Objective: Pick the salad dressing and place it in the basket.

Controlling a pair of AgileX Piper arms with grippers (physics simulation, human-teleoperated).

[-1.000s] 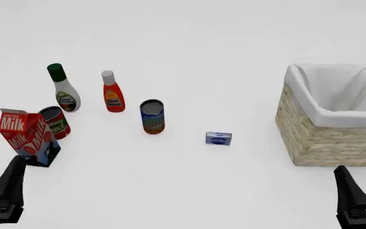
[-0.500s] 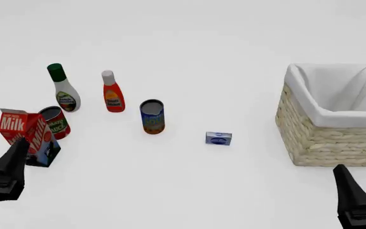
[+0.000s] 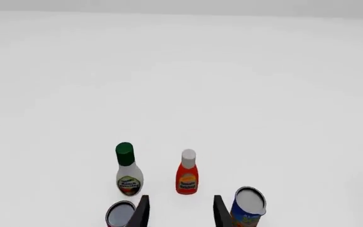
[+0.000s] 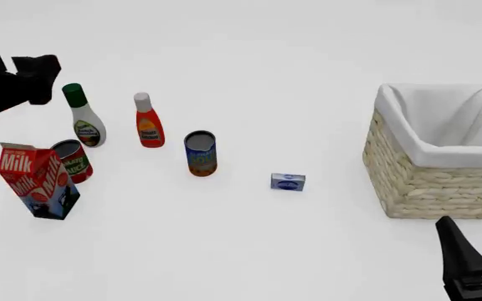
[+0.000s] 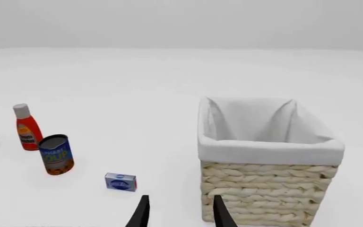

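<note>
Reaching my left gripper [image 3: 180,215], jaws spread and empty, toward the salad dressing [image 4: 83,118].
It stands upright beside the red bottle [image 4: 148,122], far from the basket [image 4: 429,182]; next I must descend and straddle its neck.

White salad dressing [image 4: 85,119] with dark green cap and a green-and-yellow label; red bottle [image 4: 147,123] with white cap and yellow label; blue can [image 4: 200,153] shading to orange at its base, grey lid; red can [image 4: 72,160] with green label band; red-and-blue milk carton [image 4: 37,180] with white "Milk" lettering; small blue box [image 4: 288,182] with a white oval. Basket [image 4: 421,182] is pale straw woven wicker with white cloth lining. Surface [image 4: 250,63] plain white, both arms' fingers [image 4: 457,254] black.
</note>
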